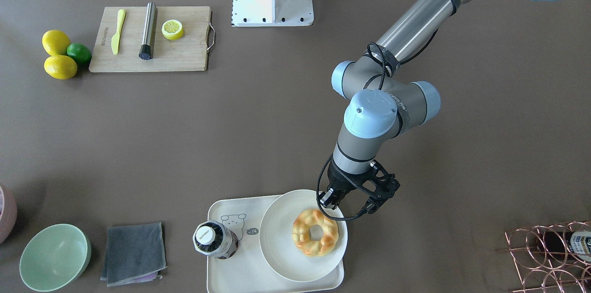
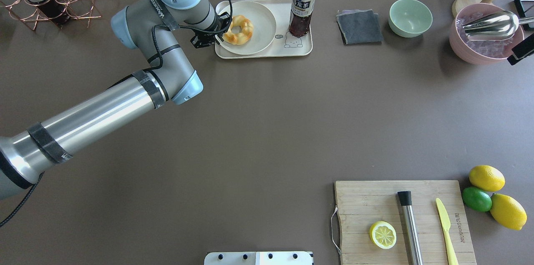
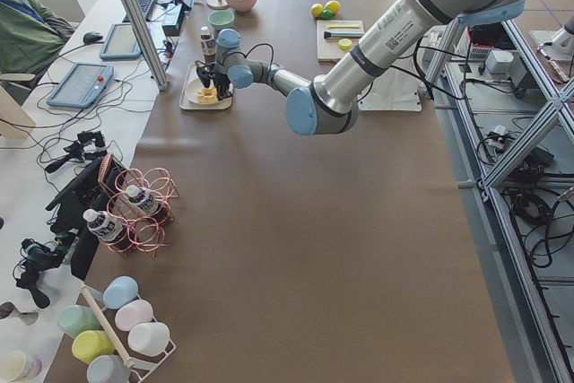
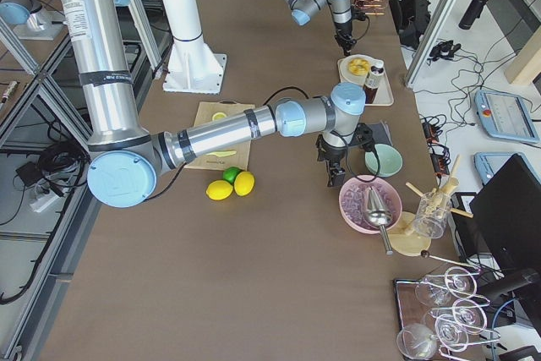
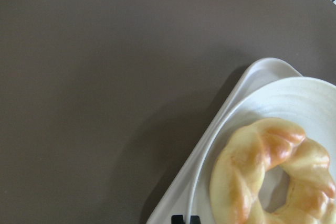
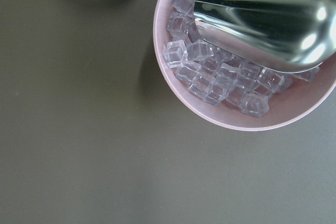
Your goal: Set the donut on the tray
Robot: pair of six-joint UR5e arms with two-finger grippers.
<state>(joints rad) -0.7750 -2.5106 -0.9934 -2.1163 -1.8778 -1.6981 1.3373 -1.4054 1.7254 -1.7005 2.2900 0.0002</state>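
Note:
The golden-brown braided donut (image 1: 302, 237) lies on a round off-white plate (image 1: 277, 237). The plate stands on the cream-white tray (image 1: 231, 274) with a bear drawing. My left gripper (image 1: 331, 200) grips the plate's rim, right beside the donut (image 2: 246, 33) and apart from it. It has the rim between its jaws. The left wrist view shows the donut (image 5: 247, 171), the plate (image 5: 294, 98) and the tray's corner (image 5: 220, 124). My right gripper (image 2: 521, 50) hangs by the pink bowl (image 6: 231, 114), its fingers open.
A dark drink bottle (image 1: 214, 240) stands on the tray beside the plate. A grey cloth (image 1: 134, 254) and a green bowl (image 1: 55, 256) lie beyond it. A cutting board (image 1: 150, 39) with a lemon half is near the robot. A copper wire rack (image 1: 549, 256) stands at my left.

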